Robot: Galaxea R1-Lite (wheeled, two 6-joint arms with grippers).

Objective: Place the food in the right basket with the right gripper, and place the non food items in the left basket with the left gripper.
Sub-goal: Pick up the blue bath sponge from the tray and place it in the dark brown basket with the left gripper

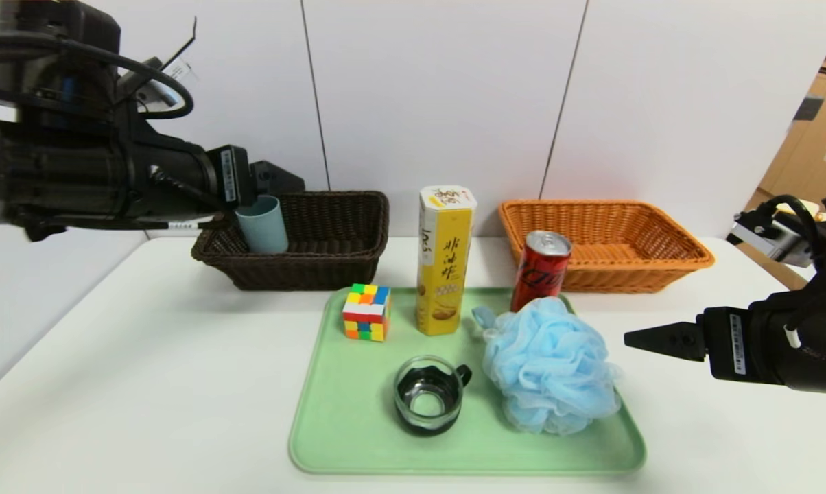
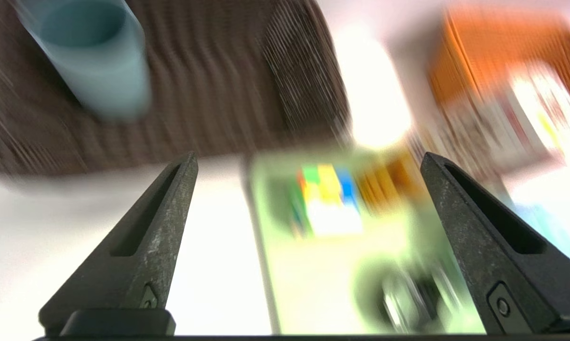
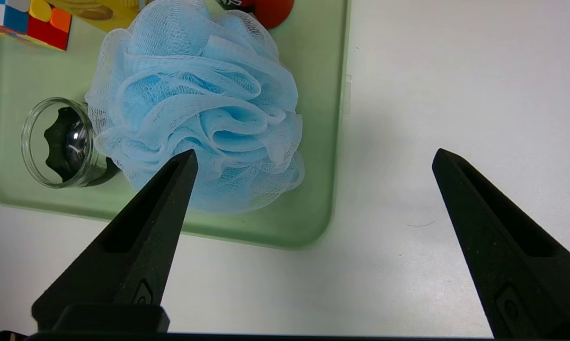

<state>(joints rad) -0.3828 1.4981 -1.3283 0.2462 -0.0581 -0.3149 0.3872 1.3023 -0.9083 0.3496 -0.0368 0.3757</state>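
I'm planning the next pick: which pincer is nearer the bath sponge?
Right. The right pincer hovers open just beside the bath sponge, off the tray's edge. The left pincer is open, far across by the dark basket.

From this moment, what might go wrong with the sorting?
1. The blue-grey cup stands in the dark basket near its left end, close to the open left hand; the hand may knock it over.
2. The yellow carton is tall and narrow, close beside the red can; gripping one may topple the other.
3. The bath sponge lies between the open right hand and the can.
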